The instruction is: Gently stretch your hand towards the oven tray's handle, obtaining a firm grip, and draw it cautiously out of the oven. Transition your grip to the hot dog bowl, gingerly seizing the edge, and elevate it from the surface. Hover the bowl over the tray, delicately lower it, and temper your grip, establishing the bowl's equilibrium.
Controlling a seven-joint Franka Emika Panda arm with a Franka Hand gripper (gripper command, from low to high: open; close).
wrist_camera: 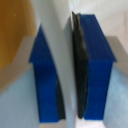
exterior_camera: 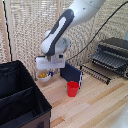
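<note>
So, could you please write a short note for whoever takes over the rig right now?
Gripper: closed on the bowl's rim, as far as the wrist view shows.
Bowl: at the exterior view's left, under the gripper; lift not evident.
Tray: drawn out before the oven, at the exterior view's right.
Done: tray out, bowl gripped.
Left: lift bowl, carry to tray, set down, release.

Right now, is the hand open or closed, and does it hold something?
The hand looks closed on the rim of the hot dog bowl.
</note>
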